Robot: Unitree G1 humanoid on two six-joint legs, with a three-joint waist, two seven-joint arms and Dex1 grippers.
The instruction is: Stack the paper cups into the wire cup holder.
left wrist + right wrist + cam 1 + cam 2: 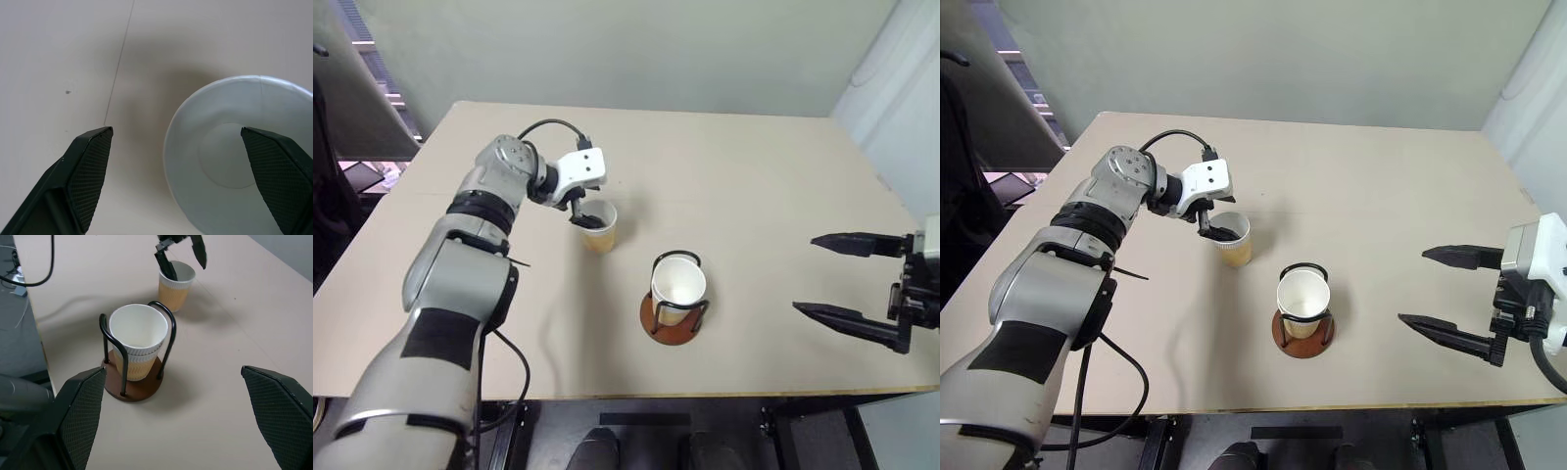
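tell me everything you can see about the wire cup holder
The wire cup holder has a round reddish-brown disc base, wood by its look, with thin black wire loops rising from it and arching round the top. It stands upright on the tan table, near its front edge. Nested paper cups sit upright inside it, white rims above the wires. Neither hand touches it.

counter: pale beige top, faint seam line running across it | wall: plain grey-green, behind the far edge | black cables: hanging below the near left edge | floor: dark below the near edge
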